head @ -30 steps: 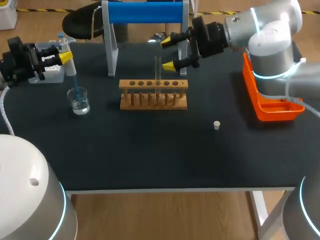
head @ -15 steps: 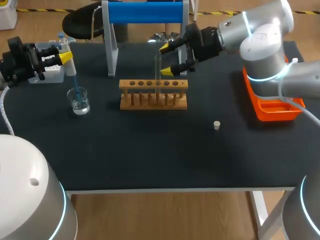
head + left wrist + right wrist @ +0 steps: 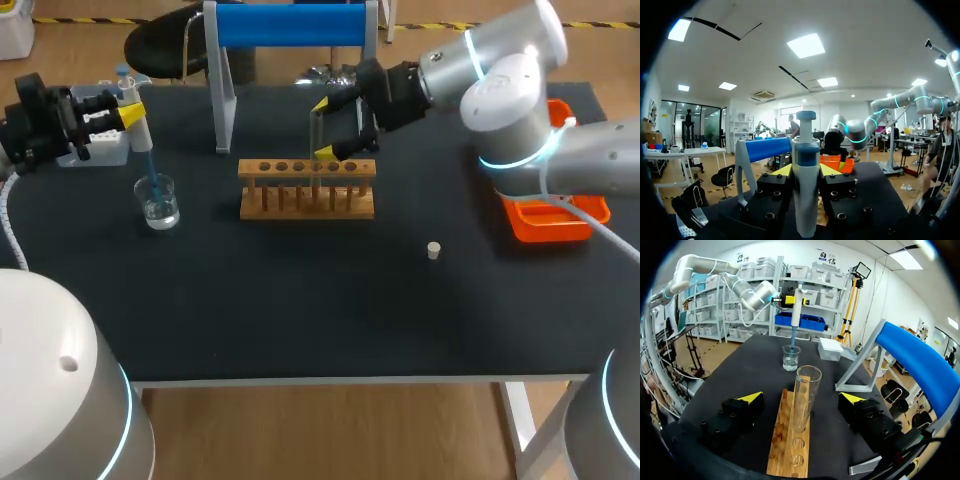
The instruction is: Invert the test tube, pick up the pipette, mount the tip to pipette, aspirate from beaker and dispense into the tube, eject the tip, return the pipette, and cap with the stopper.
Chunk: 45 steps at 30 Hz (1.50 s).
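A clear test tube (image 3: 316, 150) stands mouth-up in the wooden rack (image 3: 306, 190). My right gripper (image 3: 324, 128) is open, one yellow tip on each side of the tube and well apart from it; the right wrist view shows the test tube (image 3: 805, 395) midway between the fingers of the right gripper (image 3: 802, 398). At the far left my left gripper (image 3: 128, 113) is shut on the white pipette (image 3: 137, 128), whose blue tip dips into the beaker (image 3: 160, 205). In the left wrist view the pipette (image 3: 805, 200) stands upright in the left gripper (image 3: 806, 170). A small stopper (image 3: 433, 250) lies on the table.
A stand with a blue roll (image 3: 290, 25) rises behind the rack. An orange tray (image 3: 550, 215) sits at the right edge under my right arm. A white box (image 3: 100, 145) lies at the back left beside the left gripper.
My right gripper has moved left and come down, so its open fingers now straddle the test tube. The left arm with the pipette has stayed still.
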Each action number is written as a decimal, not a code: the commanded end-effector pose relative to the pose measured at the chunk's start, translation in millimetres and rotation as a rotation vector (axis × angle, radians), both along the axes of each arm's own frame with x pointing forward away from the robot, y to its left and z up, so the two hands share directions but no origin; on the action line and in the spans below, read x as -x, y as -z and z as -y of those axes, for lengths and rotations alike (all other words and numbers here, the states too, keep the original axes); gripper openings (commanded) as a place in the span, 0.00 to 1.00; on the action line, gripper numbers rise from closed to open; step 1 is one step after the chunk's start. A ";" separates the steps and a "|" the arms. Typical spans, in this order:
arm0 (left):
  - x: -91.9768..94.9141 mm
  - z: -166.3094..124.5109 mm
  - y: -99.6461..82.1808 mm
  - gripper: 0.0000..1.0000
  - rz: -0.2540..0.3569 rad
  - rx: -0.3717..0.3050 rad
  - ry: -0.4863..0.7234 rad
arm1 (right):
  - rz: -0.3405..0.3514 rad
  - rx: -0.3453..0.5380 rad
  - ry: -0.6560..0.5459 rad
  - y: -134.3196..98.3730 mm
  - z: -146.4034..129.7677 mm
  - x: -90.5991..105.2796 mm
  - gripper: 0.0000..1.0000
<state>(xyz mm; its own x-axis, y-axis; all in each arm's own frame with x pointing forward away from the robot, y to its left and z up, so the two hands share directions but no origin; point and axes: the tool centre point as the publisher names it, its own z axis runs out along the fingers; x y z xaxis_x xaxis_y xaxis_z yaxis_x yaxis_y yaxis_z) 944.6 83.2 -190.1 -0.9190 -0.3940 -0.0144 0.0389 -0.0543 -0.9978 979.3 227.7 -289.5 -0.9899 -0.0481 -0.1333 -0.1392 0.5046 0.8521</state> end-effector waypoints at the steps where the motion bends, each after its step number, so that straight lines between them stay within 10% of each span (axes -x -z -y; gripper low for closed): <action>1: 0.2 -0.3 -0.2 0.00 0.001 0.000 0.001 | 0.015 0.020 0.013 6.2 -8.0 -4.4 1.00; 45: 0.2 -0.3 -0.2 0.00 0.001 0.000 0.001 | 0.053 0.029 0.088 13.5 -13.9 -4.7 1.00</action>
